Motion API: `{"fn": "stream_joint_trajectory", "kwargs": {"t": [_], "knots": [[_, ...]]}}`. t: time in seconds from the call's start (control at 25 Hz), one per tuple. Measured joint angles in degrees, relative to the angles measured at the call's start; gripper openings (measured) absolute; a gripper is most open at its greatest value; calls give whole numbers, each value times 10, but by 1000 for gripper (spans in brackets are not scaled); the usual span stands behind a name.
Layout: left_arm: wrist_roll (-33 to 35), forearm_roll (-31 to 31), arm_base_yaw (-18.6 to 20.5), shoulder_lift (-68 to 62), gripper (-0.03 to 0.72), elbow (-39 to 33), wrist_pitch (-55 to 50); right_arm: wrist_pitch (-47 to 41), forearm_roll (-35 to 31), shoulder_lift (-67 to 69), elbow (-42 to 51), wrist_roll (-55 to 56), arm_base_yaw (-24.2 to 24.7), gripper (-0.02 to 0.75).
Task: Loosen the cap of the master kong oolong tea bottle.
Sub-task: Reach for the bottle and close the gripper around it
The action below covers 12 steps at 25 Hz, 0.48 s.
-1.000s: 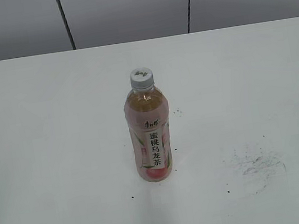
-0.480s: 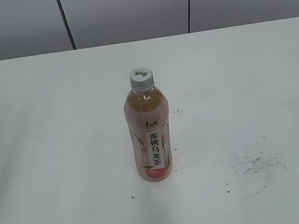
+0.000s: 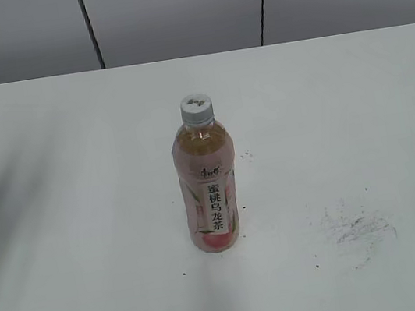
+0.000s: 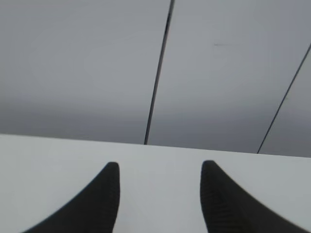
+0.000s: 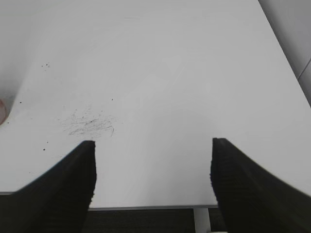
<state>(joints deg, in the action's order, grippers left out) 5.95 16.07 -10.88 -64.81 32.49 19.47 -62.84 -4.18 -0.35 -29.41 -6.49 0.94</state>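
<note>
The left gripper (image 4: 159, 194), two dark curved fingers seen from its wrist camera, stood partly open and empty, aimed across the white counter (image 4: 155, 160) toward a grey panelled wall (image 4: 87, 68). The right gripper (image 5: 153, 179), its black ribbed fingers spread wide, was also empty, hovering above the near edge of the counter close to a patch of grey scuff marks (image 5: 90, 125). Only a dark tip of the left gripper showed at the upper left edge of the exterior view, so both were well apart from the bottle. The slim clear plastic master kong oolong tea bottle (image 3: 208, 183), filled with pale amber tea and wrapped in a pink peach label, stood upright near the middle of the counter. Its small round white-grey ribbed cap (image 3: 196, 108) sat on the neck, apparently not yet loosened. To do this approach well, one gripper would probably need to clamp the bottle's body firmly so it could not spin or tip, while the other came down squarely over the cap, gripping its ribbed sides before twisting.
</note>
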Motion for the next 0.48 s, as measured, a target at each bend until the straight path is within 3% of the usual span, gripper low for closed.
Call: {"fn": "stream_joint_trajectory", "kwargs": {"t": [0.2,0.48], "knots": [[-8,-69,-66,-97,333,-50,194,0,0,0,0,0,0,553],[-114,-263,-79,-131,337,-148,390,0,0,0,0,0,0,553]]}}
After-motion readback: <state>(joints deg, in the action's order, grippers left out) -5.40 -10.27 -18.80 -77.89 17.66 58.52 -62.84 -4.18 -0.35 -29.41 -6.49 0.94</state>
